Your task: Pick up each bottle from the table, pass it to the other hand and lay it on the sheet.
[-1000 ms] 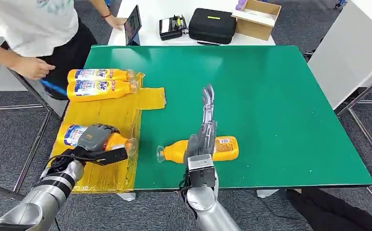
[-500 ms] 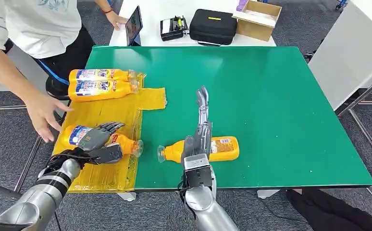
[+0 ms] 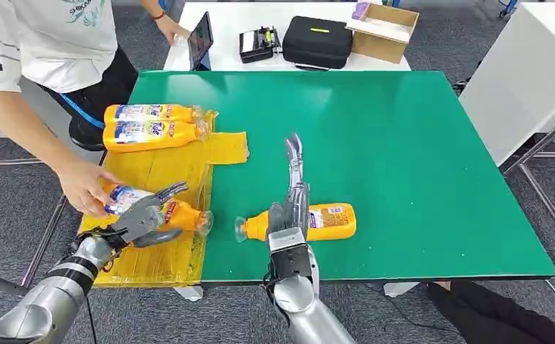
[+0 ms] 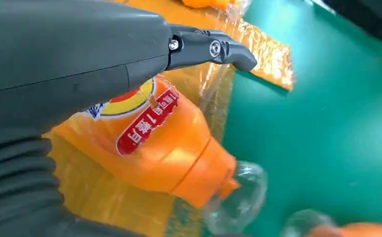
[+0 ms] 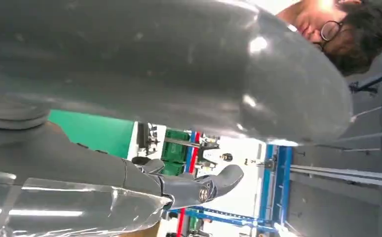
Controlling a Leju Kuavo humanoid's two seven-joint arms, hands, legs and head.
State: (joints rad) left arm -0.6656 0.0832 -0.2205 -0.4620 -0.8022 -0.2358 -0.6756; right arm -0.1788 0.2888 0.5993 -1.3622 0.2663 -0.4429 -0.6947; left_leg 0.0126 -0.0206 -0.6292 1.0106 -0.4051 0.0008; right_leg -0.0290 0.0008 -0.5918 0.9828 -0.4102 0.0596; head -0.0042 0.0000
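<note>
Left robot hand (image 3: 140, 218) spread open over bottle (image 3: 161, 210); right robot hand (image 3: 294, 188) open, empty.

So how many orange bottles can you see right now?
4. Two bottles lie together at the yellow sheet's far end, one lies under the left hand, and one lies on the green table beneath the right hand.

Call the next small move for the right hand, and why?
Probably turn the right hand down and lower it toward the bottle lying on the green mat. The hand stands open above that bottle, fingers stretched out past it. The left hand lies open over the near bottle on the sheet, where a person's hand touches it, so that one looks placed.
</note>
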